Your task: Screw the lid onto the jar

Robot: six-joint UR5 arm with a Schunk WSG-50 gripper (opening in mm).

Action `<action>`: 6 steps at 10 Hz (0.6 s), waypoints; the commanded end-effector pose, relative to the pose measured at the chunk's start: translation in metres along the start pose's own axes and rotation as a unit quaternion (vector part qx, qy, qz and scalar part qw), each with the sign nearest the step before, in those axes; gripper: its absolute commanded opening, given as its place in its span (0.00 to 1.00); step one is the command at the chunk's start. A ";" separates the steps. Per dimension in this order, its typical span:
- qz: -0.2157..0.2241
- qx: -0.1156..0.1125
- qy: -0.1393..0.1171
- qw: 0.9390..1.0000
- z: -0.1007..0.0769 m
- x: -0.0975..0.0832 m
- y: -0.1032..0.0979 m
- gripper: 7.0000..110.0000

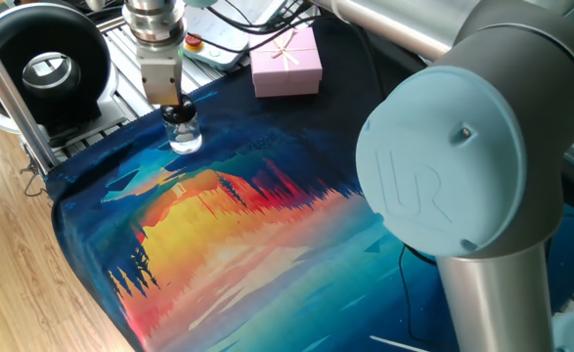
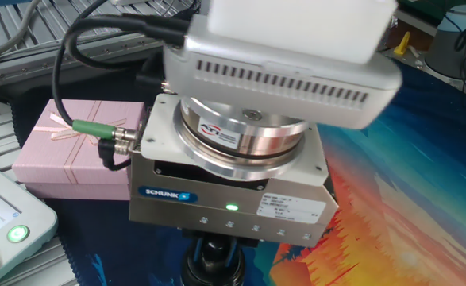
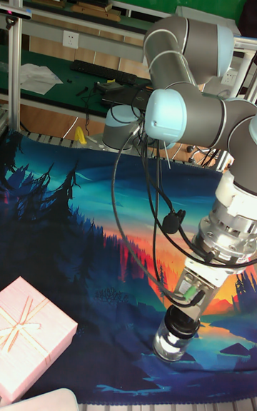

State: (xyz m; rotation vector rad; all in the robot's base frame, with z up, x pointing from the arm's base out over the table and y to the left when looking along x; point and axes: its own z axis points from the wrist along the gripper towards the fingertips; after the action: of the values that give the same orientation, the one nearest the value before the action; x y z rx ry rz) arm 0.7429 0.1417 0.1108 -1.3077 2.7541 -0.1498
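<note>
The jar is a tiny clear glass vessel standing upright on the painted mat, near its far left corner. The black lid sits on its neck. My gripper comes straight down from above and is shut on the lid. In the tall fixed view the jar stands under the gripper, and the lid shows dark between the fingers. In the other fixed view the gripper's square body fills the frame, and only a dark bit of the lid shows below it.
A pink gift box lies on the mat behind and right of the jar. A black round device and a metal frame post stand left of it. A control panel with a green lit button is beside the box.
</note>
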 end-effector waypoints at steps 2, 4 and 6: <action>0.078 -0.010 0.000 0.997 -0.001 -0.001 0.000 0.00; 0.114 -0.023 -0.004 0.993 -0.001 -0.003 0.004 0.00; 0.164 -0.034 -0.007 0.986 -0.001 -0.005 0.006 0.00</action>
State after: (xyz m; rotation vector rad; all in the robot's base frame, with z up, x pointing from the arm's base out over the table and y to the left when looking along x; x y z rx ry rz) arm 0.7419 0.1447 0.1104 -1.0086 2.8839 -0.0826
